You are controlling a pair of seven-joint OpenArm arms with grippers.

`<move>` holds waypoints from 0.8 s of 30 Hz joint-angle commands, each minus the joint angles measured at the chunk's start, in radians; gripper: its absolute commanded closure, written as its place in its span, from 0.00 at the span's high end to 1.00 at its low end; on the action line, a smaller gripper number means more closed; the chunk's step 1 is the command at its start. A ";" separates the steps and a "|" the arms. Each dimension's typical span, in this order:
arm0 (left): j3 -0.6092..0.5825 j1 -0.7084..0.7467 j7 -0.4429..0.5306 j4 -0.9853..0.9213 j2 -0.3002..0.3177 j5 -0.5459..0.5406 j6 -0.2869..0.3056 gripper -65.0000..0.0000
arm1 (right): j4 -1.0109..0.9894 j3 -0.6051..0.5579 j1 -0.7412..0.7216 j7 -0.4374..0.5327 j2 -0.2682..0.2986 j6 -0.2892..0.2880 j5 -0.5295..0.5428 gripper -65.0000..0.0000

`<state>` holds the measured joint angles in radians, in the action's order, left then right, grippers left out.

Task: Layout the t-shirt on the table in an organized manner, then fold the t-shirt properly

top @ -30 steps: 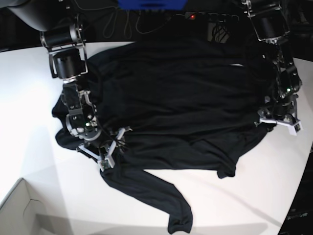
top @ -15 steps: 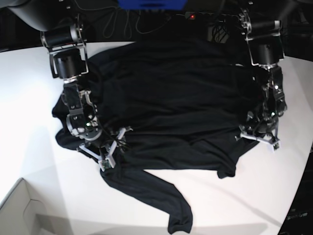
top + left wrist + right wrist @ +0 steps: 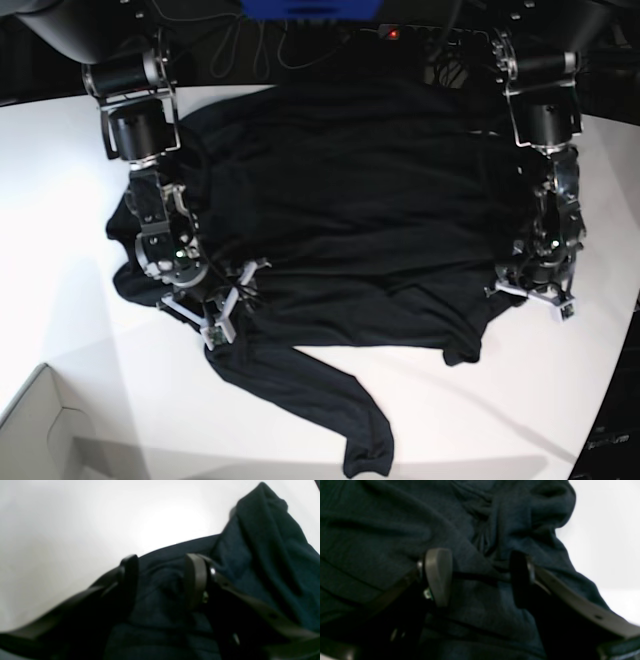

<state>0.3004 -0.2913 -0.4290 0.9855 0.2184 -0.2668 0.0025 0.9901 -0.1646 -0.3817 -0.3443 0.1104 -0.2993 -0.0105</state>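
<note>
The black t-shirt (image 3: 360, 190) lies spread over the white table (image 3: 60, 200), rumpled, with one long sleeve (image 3: 340, 410) trailing toward the front edge. My left gripper (image 3: 531, 299) sits at the shirt's right-hand edge. In the left wrist view its fingers (image 3: 196, 577) stand apart, open, over the fabric's edge (image 3: 270, 555), with bare table (image 3: 75, 517) beyond. My right gripper (image 3: 233, 300) rests on the shirt's left side where that sleeve starts. In the right wrist view it (image 3: 480, 577) is open, with wrinkled fabric (image 3: 382, 530) lying between and under the fingers.
A white box corner (image 3: 30, 420) pokes in at the bottom left. The table's curved edge (image 3: 615, 380) runs down the right side close to the left arm. Cables and a blue object (image 3: 310, 8) sit behind the table at the top.
The left arm has swung inward and toward the front, bringing its gripper from beside the shirt onto the shirt's right edge. The right arm and the shirt have not moved.
</note>
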 commanded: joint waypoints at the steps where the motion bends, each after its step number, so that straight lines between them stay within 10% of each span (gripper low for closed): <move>1: 0.004 -0.024 0.023 0.017 0.011 0.004 0.001 0.44 | 0.016 0.001 -0.027 0.024 0.002 -0.002 0.010 0.56; 20: -0.004 -0.064 0.086 -0.181 0.013 0.014 0.001 0.42 | 0.014 0.001 -0.029 0.024 0.002 -0.002 0.010 0.56; 24: -0.004 -0.065 0.091 -0.213 0.013 0.016 0.003 0.13 | 0.016 0.001 -0.029 0.024 0.002 -0.002 0.010 0.56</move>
<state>0.2985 -0.3500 -0.2821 0.7769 0.2306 -0.2462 0.0032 0.9894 -0.1646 -0.3820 -0.3443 0.1104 -0.2993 -0.0105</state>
